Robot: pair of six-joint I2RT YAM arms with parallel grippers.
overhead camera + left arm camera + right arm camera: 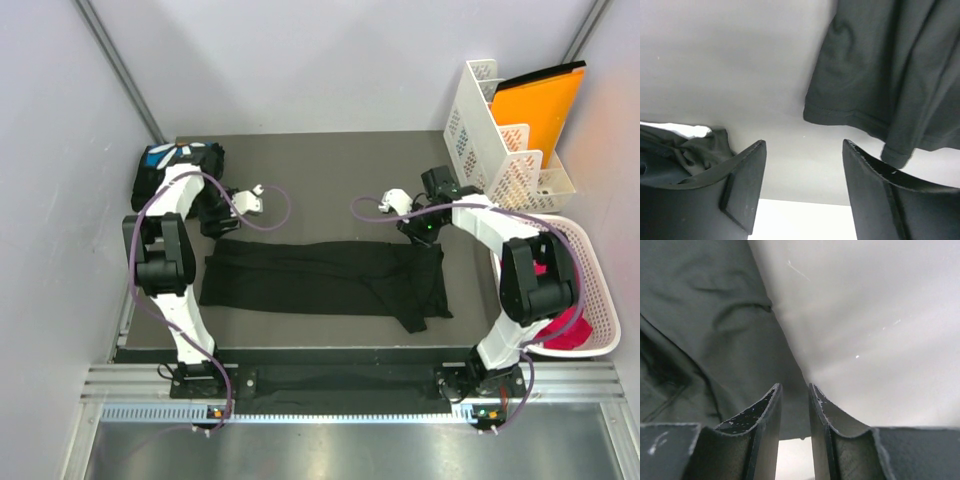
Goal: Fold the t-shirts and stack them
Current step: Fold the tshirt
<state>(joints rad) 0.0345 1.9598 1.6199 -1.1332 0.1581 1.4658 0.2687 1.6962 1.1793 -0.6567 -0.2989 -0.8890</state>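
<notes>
One black t-shirt [320, 275] lies in a long folded strip across the middle of the table. My left gripper [214, 226] hovers at its far left corner, open, with bare table between the fingers [802, 165] and the hem [855, 117] just ahead. My right gripper [426, 234] is at the far right corner. Its jaws [794, 390] stand narrow with the shirt's edge [790, 405] between them. A second folded t-shirt [180, 160] with a blue and white print sits in the far left corner, behind the left arm.
A white slotted rack [495, 130] holding an orange folder stands at the far right. A white laundry basket [590, 290] with pink and red cloth sits off the table's right edge. Grey walls close in on both sides.
</notes>
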